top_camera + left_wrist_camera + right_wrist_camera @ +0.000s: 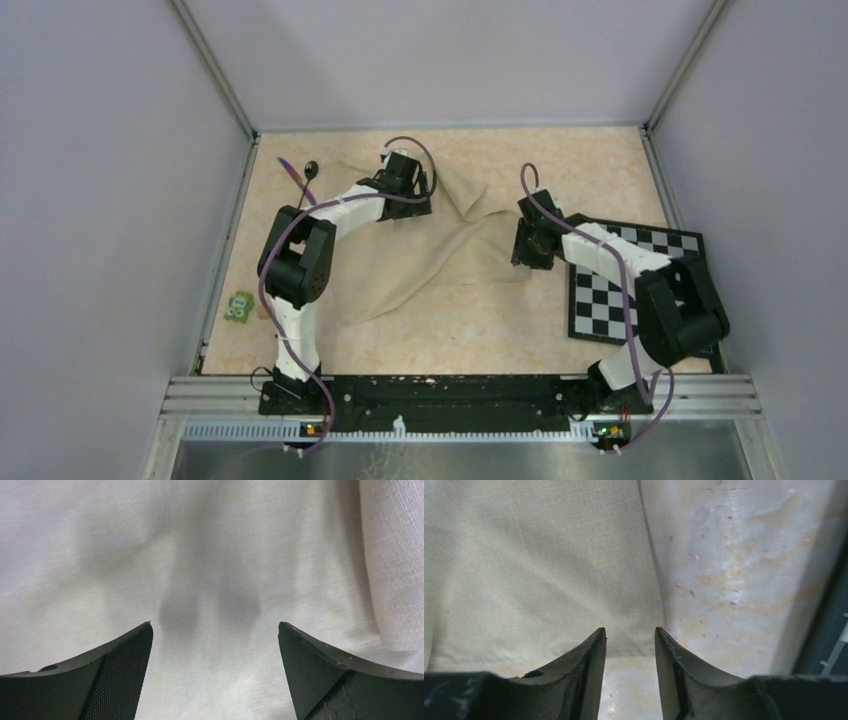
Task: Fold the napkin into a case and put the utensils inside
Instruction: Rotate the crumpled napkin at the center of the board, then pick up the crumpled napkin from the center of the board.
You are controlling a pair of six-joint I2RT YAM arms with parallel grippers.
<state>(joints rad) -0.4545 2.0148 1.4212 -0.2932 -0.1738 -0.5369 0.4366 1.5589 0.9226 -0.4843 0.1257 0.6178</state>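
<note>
The beige napkin [440, 250] lies crumpled and partly doubled over in the middle of the table, not shaped into a case. My left gripper [408, 205] hovers over its far left part, jaws wide open; cloth [200, 545] fills the left wrist view below the gripper [215, 625]. My right gripper [528, 260] sits at the napkin's right edge. Its jaws [630, 629] stand a little apart with bare table between them, and the napkin's corner [539, 555] lies just beyond the tips. The utensils rest at the far left: a black spoon [311, 169] and a purple knife [293, 170].
A black-and-white checkerboard [620, 285] lies under the right arm at the right side. A small green object [238, 307] sits by the table's left edge. Grey walls with metal rails enclose the table on three sides.
</note>
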